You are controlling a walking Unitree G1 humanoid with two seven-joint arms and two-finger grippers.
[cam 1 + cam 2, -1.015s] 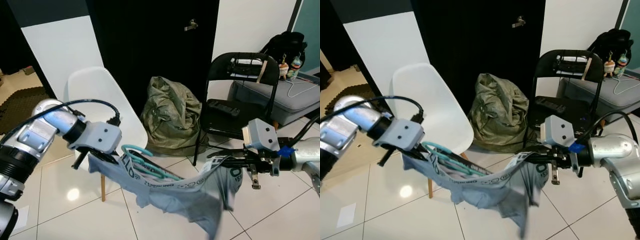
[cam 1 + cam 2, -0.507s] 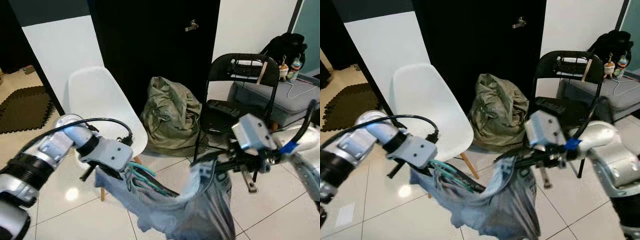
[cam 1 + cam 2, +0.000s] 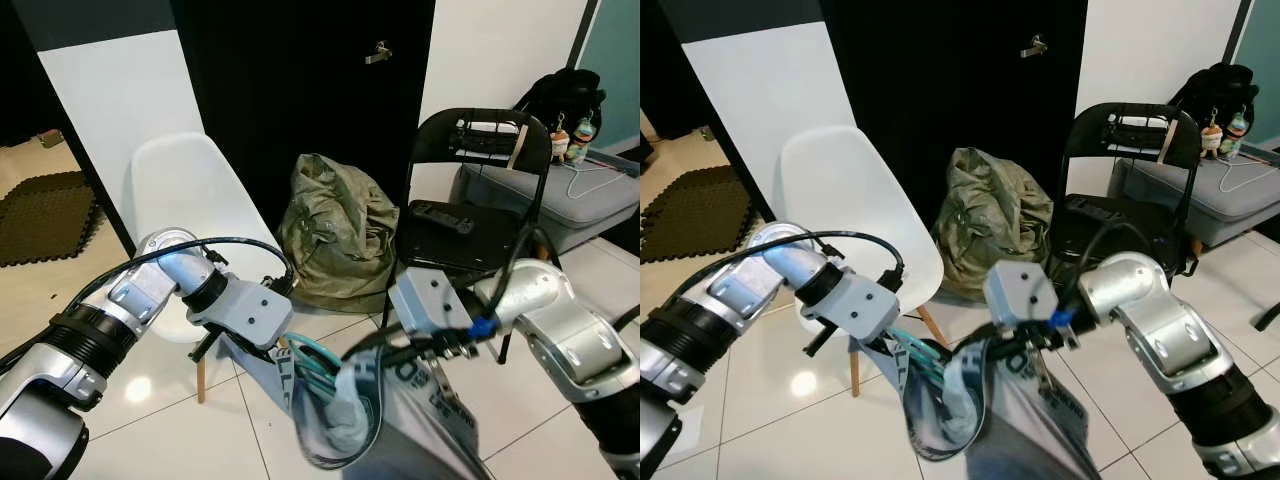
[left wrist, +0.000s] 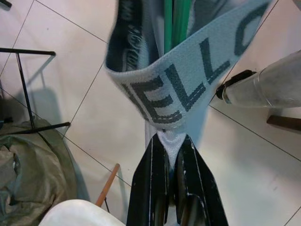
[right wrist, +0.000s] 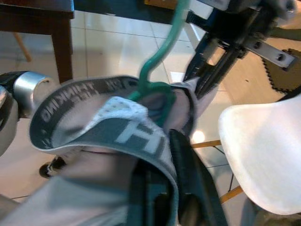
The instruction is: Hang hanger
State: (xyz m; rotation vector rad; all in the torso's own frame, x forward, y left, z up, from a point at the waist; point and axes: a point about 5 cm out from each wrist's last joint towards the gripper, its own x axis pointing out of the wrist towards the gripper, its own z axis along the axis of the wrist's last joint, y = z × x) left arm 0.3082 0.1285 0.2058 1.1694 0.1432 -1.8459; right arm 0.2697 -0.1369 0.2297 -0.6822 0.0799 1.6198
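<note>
Fingers of the left gripper (image 4: 170, 155) are pressed together on a fold of the grey garment with a dark-lettered elastic waistband (image 4: 188, 80), pinching the cloth just below the band. The right gripper (image 5: 164, 165) clamps the same waistband from the opposite side, its black fingers (image 5: 186, 160) closed over the lettered band. Between the two grippers the waistband hangs as an open loop, and the rest of the grey cloth drops below it toward the white tiled floor (image 3: 150, 420).

The teal plastic hanger (image 3: 312, 360) sits inside that loop; its hook (image 5: 162, 47) rises above the band and its arms run down into the cloth. It hangs on nothing but the garment, held in the air between the two arms in front of the robot.

Behind the left arm stands a white moulded chair with wooden legs (image 3: 190, 200), close to the left gripper. Farther back an olive green sack (image 3: 335, 230) slumps against the black door (image 3: 300, 80), and beside it, behind the right arm, is a black folding metal chair (image 3: 470, 190). A grey cushioned seat with a black bag on it (image 3: 560, 180) lies at the far right.
</note>
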